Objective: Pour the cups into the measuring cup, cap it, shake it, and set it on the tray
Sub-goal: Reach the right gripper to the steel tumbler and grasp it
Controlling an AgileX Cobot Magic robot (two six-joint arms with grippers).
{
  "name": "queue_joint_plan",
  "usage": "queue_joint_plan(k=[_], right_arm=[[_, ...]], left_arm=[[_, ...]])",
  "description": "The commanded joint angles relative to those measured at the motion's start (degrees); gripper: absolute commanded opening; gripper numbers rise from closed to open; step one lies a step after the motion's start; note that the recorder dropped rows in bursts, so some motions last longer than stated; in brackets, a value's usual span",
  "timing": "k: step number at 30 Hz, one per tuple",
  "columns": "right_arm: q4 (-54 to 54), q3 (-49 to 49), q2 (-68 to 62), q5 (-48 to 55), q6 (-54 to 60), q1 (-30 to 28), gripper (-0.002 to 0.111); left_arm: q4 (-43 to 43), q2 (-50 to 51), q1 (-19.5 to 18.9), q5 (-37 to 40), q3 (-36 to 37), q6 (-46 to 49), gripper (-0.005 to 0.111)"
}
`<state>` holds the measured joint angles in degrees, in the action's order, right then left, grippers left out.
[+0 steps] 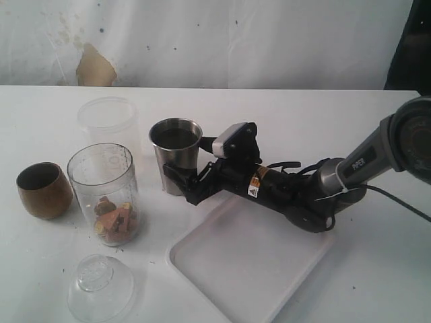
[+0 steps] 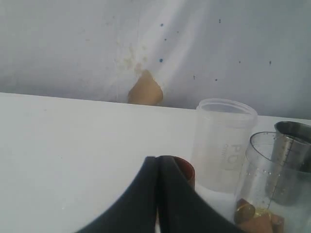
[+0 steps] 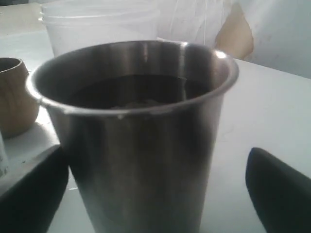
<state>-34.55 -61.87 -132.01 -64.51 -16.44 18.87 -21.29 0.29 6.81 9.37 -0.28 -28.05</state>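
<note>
The steel tumbler (image 1: 175, 151) stands upright near the table's middle, with dark contents inside (image 3: 141, 145). My right gripper (image 1: 180, 187) is open, one finger on each side of the tumbler's lower half (image 3: 155, 194), and a gap shows beside one finger. To the left stands the clear measuring cup (image 1: 104, 195), which holds brown and orange pieces. Behind it is the frosted cup (image 1: 108, 121), and the brown bowl-like cup (image 1: 44, 190) sits at far left. The white tray (image 1: 249, 269) lies at front right. My left gripper (image 2: 158, 162) is shut and empty, and the brown cup (image 2: 184, 170) shows just past its tips.
The clear domed lid (image 1: 100, 288) lies on the table in front of the measuring cup. My right arm stretches over the tray's back corner. A white backdrop with a tan patch (image 1: 94, 67) hangs behind the table.
</note>
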Motion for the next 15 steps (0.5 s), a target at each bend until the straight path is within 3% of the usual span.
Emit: queue_joint_plan(k=[1, 9, 14, 15], right_arm=[[0.27, -2.7, -1.07, 0.23, -0.17, 1.11, 0.091], [1.84, -6.31, -2.5, 3.53, -0.17, 2.89, 0.088], [4.79, -6.31, -2.5, 3.85, -0.17, 2.89, 0.051], [4.69, -6.31, -2.37, 3.33, -0.29, 2.89, 0.032]], left_arm=[[-0.47, -0.29, 0.29, -0.7, 0.28, 0.1, 0.0], [-0.47, -0.29, 0.29, -0.7, 0.28, 0.1, 0.0], [-0.47, -0.29, 0.29, -0.7, 0.28, 0.1, 0.0], [-0.47, -0.29, 0.29, -0.7, 0.28, 0.1, 0.0]])
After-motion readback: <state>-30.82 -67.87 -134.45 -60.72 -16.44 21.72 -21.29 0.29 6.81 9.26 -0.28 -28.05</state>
